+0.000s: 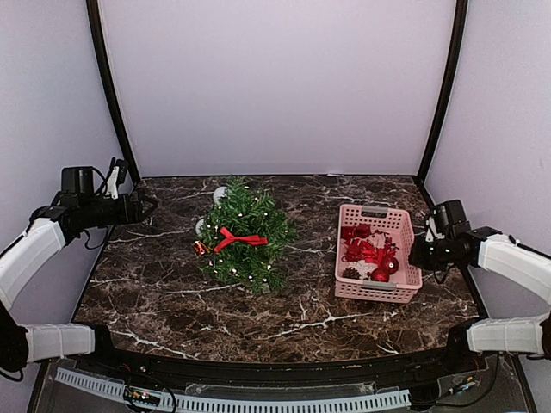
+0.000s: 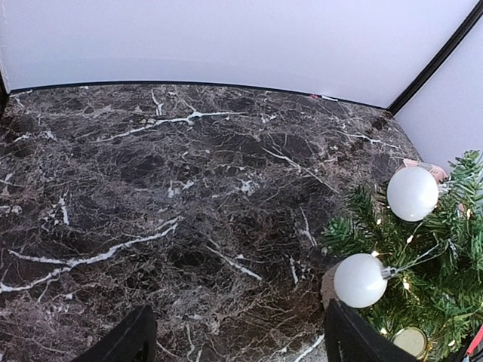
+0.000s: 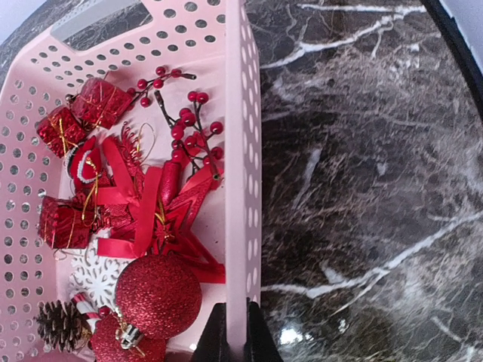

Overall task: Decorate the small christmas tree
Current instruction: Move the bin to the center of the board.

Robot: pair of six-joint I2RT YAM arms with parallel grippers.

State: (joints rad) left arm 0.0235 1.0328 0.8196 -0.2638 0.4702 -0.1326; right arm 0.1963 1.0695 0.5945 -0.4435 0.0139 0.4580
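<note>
On the near right of the dark marble-patterned bench, the right gripper is clenched on the right-hand wall of the pink perforated plastic basket, with the thin wall pinched between its two black fingers. Towards the basket's near side lie a red glitter ball, a brown pine cone and a white snowflake cut-out. Farther in are a red glitter star, small red foil gift boxes tied with gold thread, and sprigs of red berries

Left of the basket and well apart from it, a little left of the bench's middle, sits the small bushy green christmas tree. It is dotted with tiny lit white lights, has a red ribbon bow across its middle and carries two matte white balls on its far-left side

Towards the back at the left edge, the left gripper hangs above the bench, released, its jaws spread wide with nothing between them, near the tree but apart from it

Behind everything stands a plain pale wall
</note>
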